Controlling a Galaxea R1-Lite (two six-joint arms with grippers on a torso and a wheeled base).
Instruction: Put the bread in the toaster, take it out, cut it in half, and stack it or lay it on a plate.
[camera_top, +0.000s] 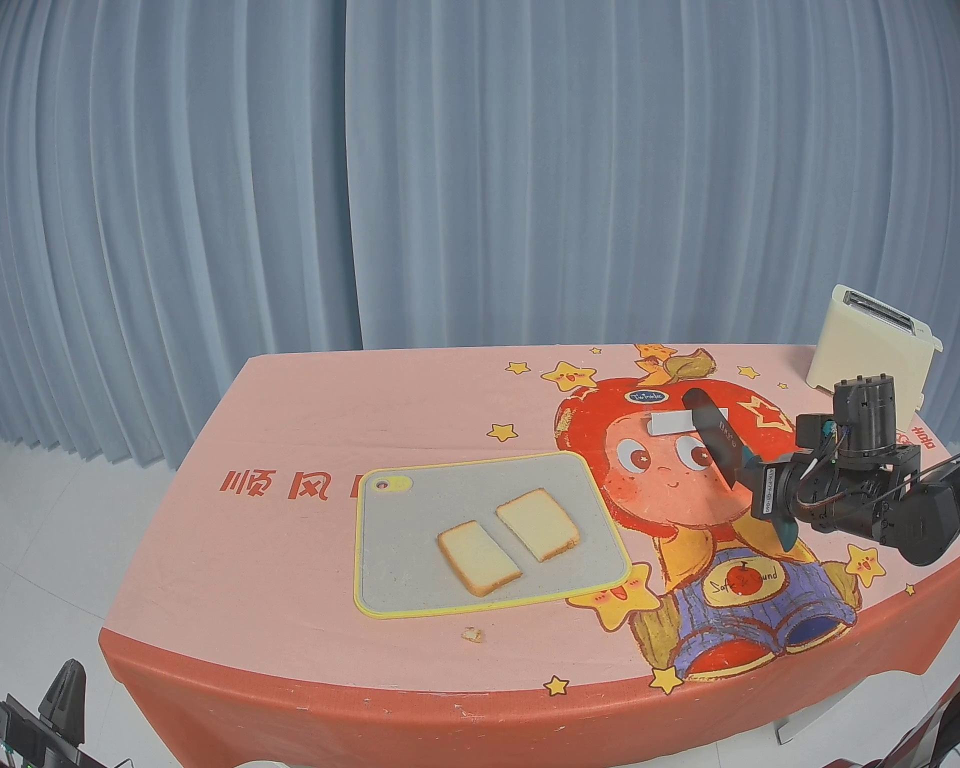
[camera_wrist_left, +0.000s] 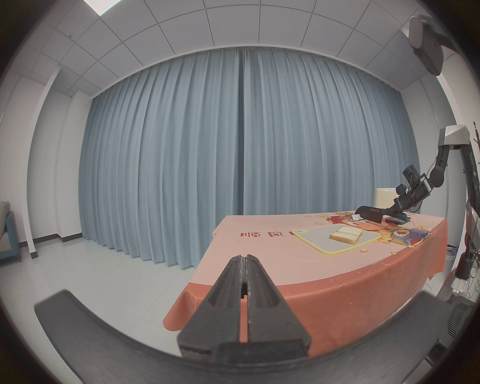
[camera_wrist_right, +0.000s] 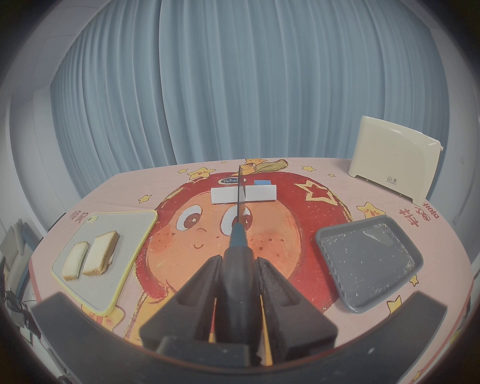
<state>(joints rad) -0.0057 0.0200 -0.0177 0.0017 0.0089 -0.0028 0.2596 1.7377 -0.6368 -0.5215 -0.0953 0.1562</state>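
Two bread halves lie side by side on the grey, yellow-rimmed cutting board; the same halves and board appear in the right wrist view. My right gripper is shut on a knife and hovers over the table right of the board. The blade tip is above a small white block. The cream toaster stands at the back right. My left gripper is shut on nothing, low beside the table's front left corner.
A dark grey tray lies on the table near the toaster, right of the knife. A crumb sits on the pink cloth in front of the board. Blue curtains hang behind the table.
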